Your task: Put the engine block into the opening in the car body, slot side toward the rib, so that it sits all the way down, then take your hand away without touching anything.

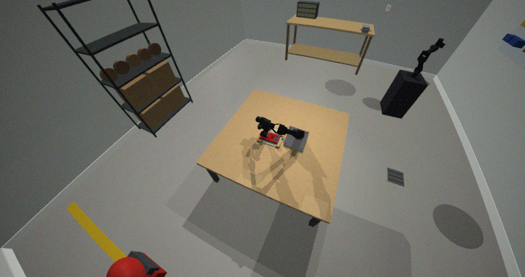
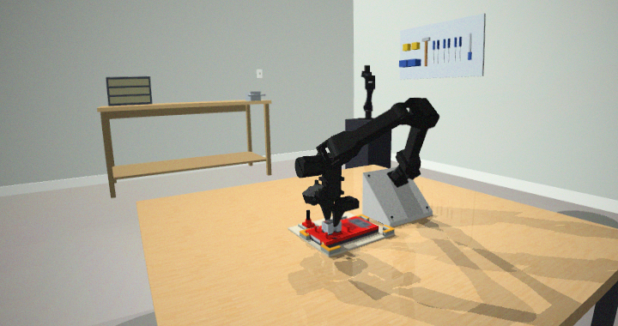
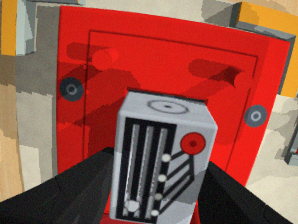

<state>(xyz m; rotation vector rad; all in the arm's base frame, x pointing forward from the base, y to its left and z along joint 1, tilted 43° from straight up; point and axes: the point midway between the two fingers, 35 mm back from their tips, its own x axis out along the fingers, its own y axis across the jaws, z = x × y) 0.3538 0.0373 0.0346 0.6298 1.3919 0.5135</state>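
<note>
The red car body (image 1: 270, 138) (image 2: 356, 232) (image 3: 215, 45) lies flat on a pale base plate (image 3: 36, 117). My gripper (image 2: 331, 222) (image 3: 158, 164) is shut on the grey engine block (image 2: 326, 226) (image 3: 167, 117) and points down over the car body. In the wrist view the block's top shows dark slots on the left and a red disc on the right. A thin dark edge of the opening shows just beyond the block; the rest is hidden under it. The block is down at the red surface. How deep it sits, and the rib, I cannot tell.
Orange-topped corner pieces (image 2: 330, 249) (image 3: 267, 22) surround the car body. Short red pegs (image 3: 105, 59) stand up from it beyond the block. A small red part with a black post (image 2: 307, 221) is beside it. The arm's grey wedge mount (image 2: 374, 198) stands close behind.
</note>
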